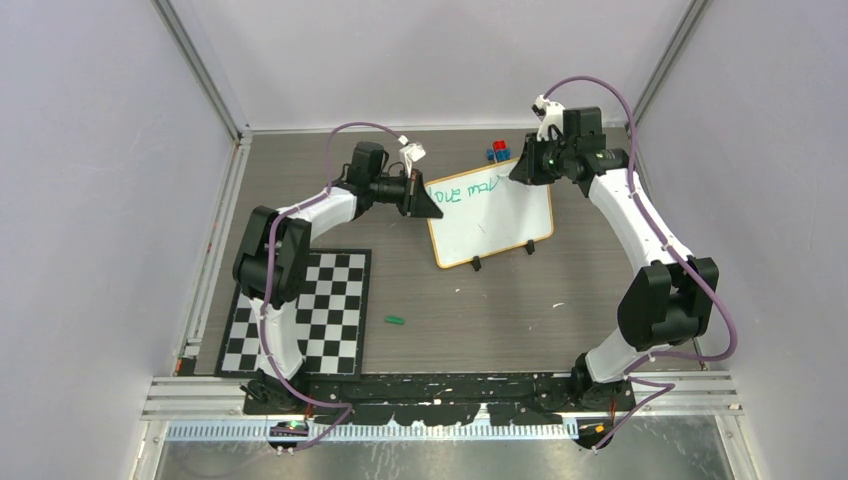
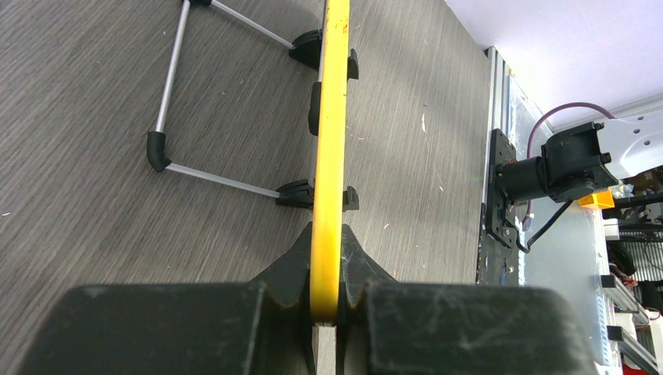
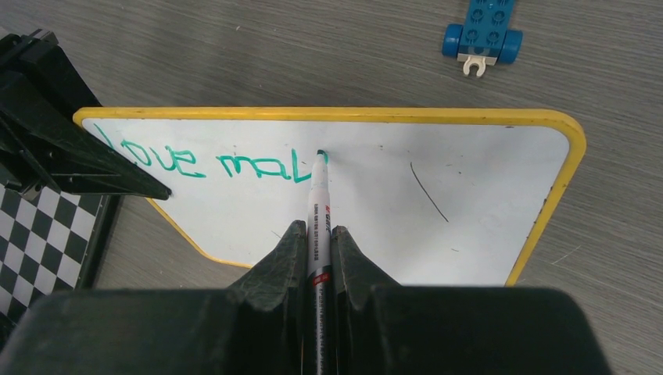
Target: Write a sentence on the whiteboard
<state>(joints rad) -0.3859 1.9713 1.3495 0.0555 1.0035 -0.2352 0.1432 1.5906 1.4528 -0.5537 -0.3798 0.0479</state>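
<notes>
The whiteboard [image 1: 495, 217] stands tilted on two black feet at the table's back middle; it also shows in the right wrist view [image 3: 375, 203]. Green text [image 3: 211, 162] on it reads "love mal" in one line. My left gripper [image 1: 428, 203] is shut on the board's yellow-framed left edge [image 2: 328, 156], seen edge-on in the left wrist view. My right gripper [image 3: 316, 234] is shut on a white marker [image 3: 317, 211] whose green tip touches the board at the end of the text. In the top view the right gripper [image 1: 522, 168] is at the board's upper right.
A checkerboard mat [image 1: 300, 312] lies at the front left. A green marker cap [image 1: 394, 320] lies on the table in front of the board. Small blue and red bricks [image 1: 497, 150] sit behind the board; a blue one shows in the right wrist view [image 3: 481, 35].
</notes>
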